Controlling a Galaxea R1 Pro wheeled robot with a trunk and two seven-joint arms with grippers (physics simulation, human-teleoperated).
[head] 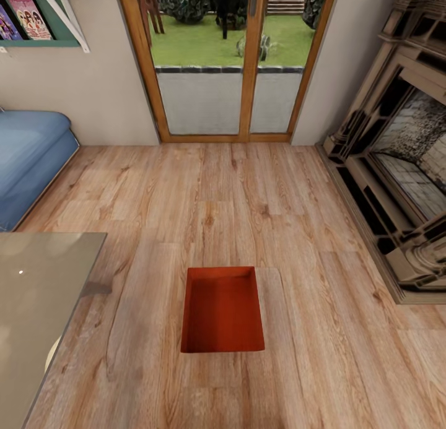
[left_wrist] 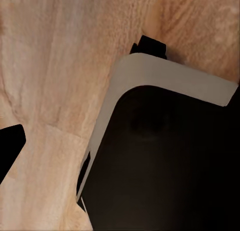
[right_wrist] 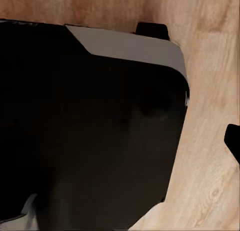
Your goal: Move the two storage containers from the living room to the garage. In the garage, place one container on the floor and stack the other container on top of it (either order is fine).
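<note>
At the upper left of the head view a wall shelf (head: 52,17) carries colourful books, and below it the blue sofa (head: 28,160) runs along the left edge. Lower left, a glass-topped table (head: 37,305) cuts into the frame, its surface reflecting pale light.

Just below the middle of the frame sits one storage container (head: 222,310), orange-red, rectangular, open at the top and with nothing inside; its thin walls and flat bottom are plainly seen. It rests on the light wood-plank floor (head: 297,231), well apart from the table on its left and from the fireplace on its right. A second container cannot be made out.

Upper centre, wood-framed glass doors (head: 226,64) give onto grass and shrubs. Along the right edge stands the ornate fireplace (head: 396,163), its dark opening lined with stone.

In the left wrist view a dark fingertip (left_wrist: 10,146) of the left hand pokes in over wood planks beside a black, grey-edged part of the robot (left_wrist: 160,156); in the right wrist view a dark fingertip (right_wrist: 233,140) of the right hand shows likewise. Whether either hand is apart or together, I cannot tell, nor how the container lies relative to them.
</note>
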